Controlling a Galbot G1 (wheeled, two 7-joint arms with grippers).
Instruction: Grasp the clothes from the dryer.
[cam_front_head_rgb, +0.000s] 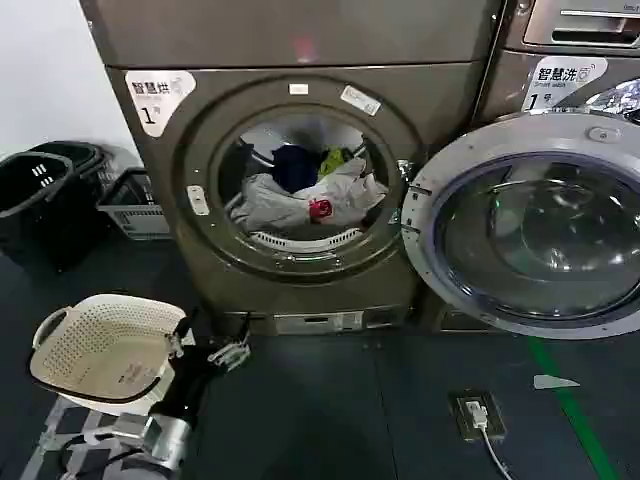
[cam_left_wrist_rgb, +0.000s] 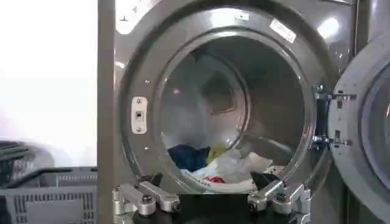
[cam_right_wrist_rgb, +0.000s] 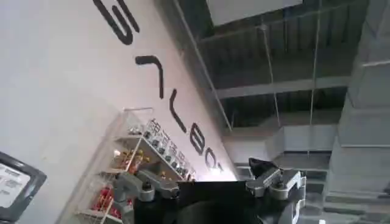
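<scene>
Two metal-linked fingers of your left gripper (cam_front_head_rgb: 232, 352) sit nearest you, at about 8 o'clock in the head view, spread wide and holding nothing, aimed toward the dryer (cam_front_head_rgb: 300, 180). Just beside it, at 7 o'clock, lies the cream perforated plastic basket (cam_front_head_rgb: 100, 345), round-cornered and sitting upright. Your right gripper (cam_right_wrist_rgb: 212, 185) points up at a ceiling and a lettered wall, its jaws wide apart and empty. Farther off, the bronze-grey dryer shows a round steel-rimmed port; its round glass door (cam_front_head_rgb: 535, 225) hangs open at 3 o'clock. Inside the drum the clothes (cam_front_head_rgb: 305, 195) lie in a soft crumpled heap, longer across than deep: pale grey-white fabric with a red patch in front, dark navy and yellow-green behind.
</scene>
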